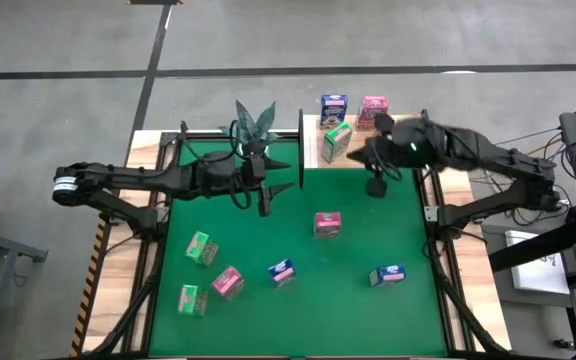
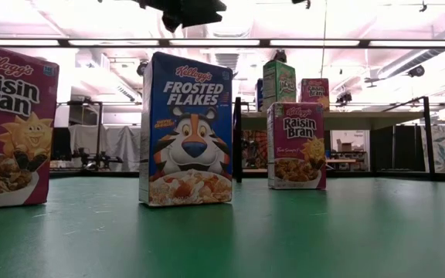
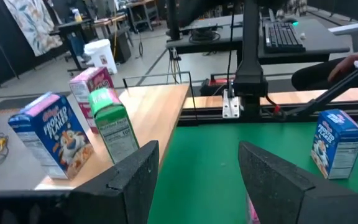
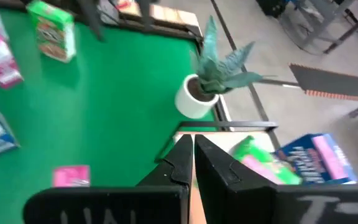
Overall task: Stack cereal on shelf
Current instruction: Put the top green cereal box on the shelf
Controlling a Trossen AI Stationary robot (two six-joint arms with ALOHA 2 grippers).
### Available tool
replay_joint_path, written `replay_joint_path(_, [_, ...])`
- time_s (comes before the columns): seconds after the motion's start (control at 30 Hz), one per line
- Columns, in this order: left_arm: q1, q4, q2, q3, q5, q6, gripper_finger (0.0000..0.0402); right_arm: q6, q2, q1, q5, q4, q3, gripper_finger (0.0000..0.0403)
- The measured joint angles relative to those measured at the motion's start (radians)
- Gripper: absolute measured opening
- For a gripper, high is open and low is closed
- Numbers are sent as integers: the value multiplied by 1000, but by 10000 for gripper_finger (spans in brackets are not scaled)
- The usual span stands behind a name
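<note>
Three cereal boxes on the shelf, six on the green mat, both arms up near the back edge.

I see the shelf [image 1: 313, 140], a pale wood board with thin black uprights, carrying a blue box [image 1: 334, 104], a pink box [image 1: 372, 108] and a green box [image 1: 336, 141], all small printed cardboard cuboids. On the tabletop [image 1: 358, 300] sit two green boxes [image 1: 201, 247], two pink ones [image 1: 327, 224] and two blue ones [image 1: 387, 274], well apart. My right end effector [image 1: 376, 186] hangs just beside the shelf's front edge, fingers pressed together, holding nothing. My left end effector [image 1: 265, 204] reaches in below the potted plant [image 1: 253, 125], fingers spread and empty. In the low view a Frosted Flakes front fills the middle, and a Raisin Bran box is cut off at the edge.
</note>
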Motion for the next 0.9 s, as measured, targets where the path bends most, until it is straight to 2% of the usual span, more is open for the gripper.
replay_joint_path(0.2, [0,-1,-1,-13,-3,-34,204,-122,156,-200,-165,-141,183,9])
replay_joint_path(0.33, [0,-1,-1,-14,-5,-48,204,-205,259,-291,-198,-256,272,9])
replay_joint_path(0.4, [-2,-3,-1,-14,-5,-48,204,-234,303,-325,-205,-307,307,9])
replay_joint_path(0.5, [-2,-5,-1,-14,-5,-48,204,-261,357,-366,-268,-358,353,9])
replay_joint_path(0.63, [-2,-16,0,-16,-5,-48,204,-273,412,-382,-300,-402,429,14])
replay_joint_path(0.77, [-2,-21,0,-16,-5,-49,204,-297,459,-383,-299,-431,501,50])
replay_joint_path(0.9, [-2,-21,0,-16,-5,-55,204,-348,486,-383,-282,-450,540,113])
